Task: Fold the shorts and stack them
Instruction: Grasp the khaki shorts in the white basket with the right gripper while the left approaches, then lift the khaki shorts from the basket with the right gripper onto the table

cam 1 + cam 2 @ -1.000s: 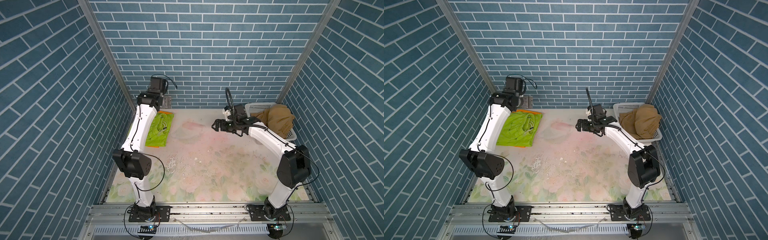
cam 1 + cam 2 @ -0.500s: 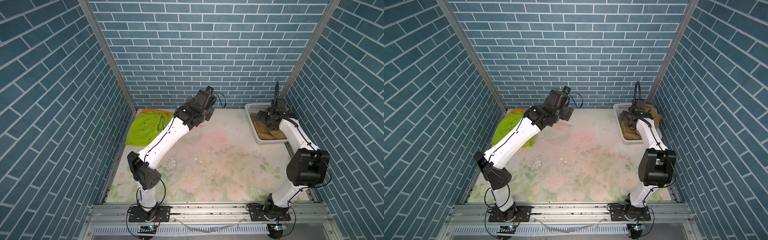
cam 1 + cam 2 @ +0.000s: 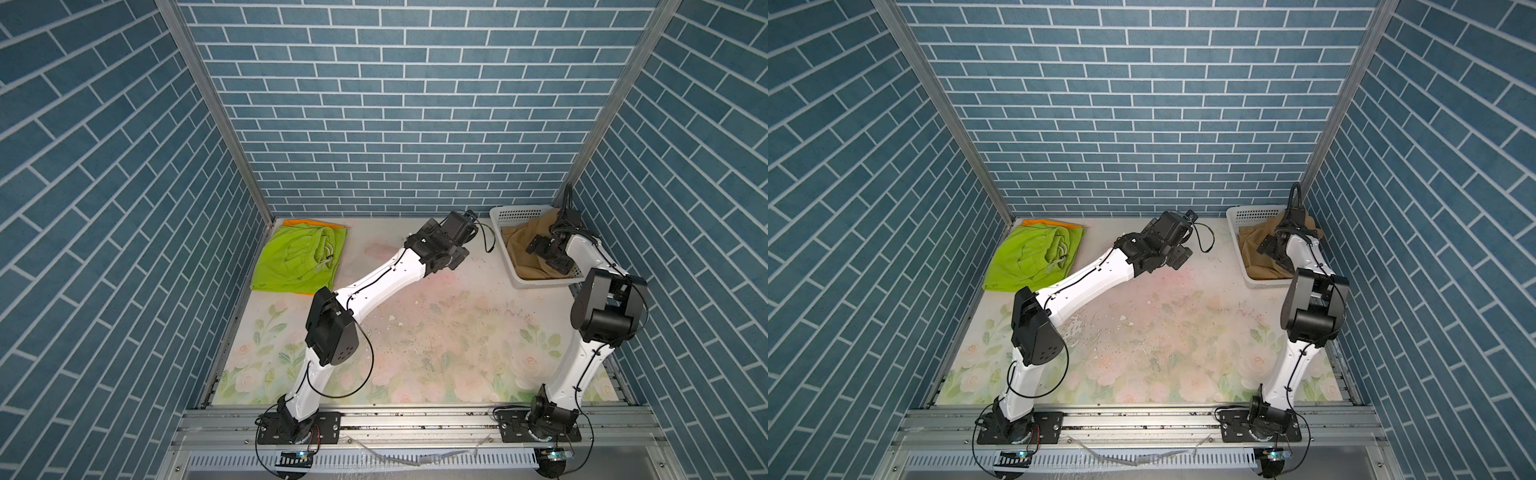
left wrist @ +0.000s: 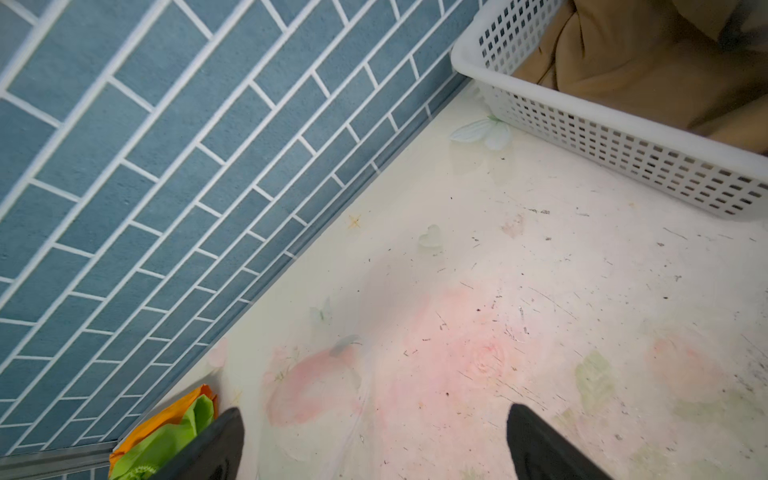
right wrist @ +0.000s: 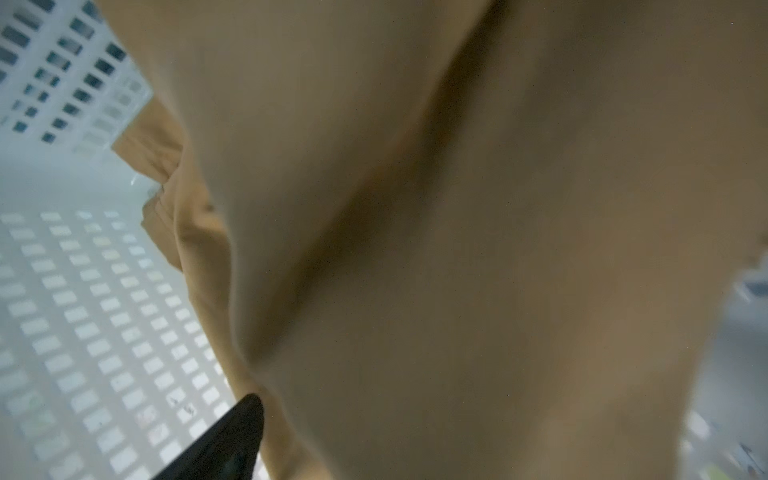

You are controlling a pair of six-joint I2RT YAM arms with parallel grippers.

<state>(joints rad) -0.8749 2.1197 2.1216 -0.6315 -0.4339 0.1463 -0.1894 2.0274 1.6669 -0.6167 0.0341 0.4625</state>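
The lime green shorts (image 3: 299,257) (image 3: 1034,257) lie folded at the back left on top of the orange shorts (image 3: 316,223) (image 3: 1054,223), which show only as an edge. The tan shorts (image 3: 523,245) (image 3: 1258,253) lie crumpled in the white basket (image 3: 540,283) (image 3: 1266,284). My left gripper (image 3: 455,259) (image 4: 374,440) hovers open over bare table at the back middle, with nothing between its fingers. My right gripper (image 3: 540,249) (image 3: 1268,247) is down inside the basket, jaws wide, pressed into the tan shorts (image 5: 457,208). Only one of its fingers (image 5: 232,440) shows; cloth hides the other.
The basket (image 4: 582,133) stands in the back right corner against the brick walls. The floral table mat (image 3: 415,332) is scuffed and carries small debris. Brick walls close the back and both sides. A metal rail (image 3: 415,424) runs along the front.
My left arm has swung from the green shorts at the back left to the back middle. My right arm has moved from the table's middle into the basket, onto the tan shorts.
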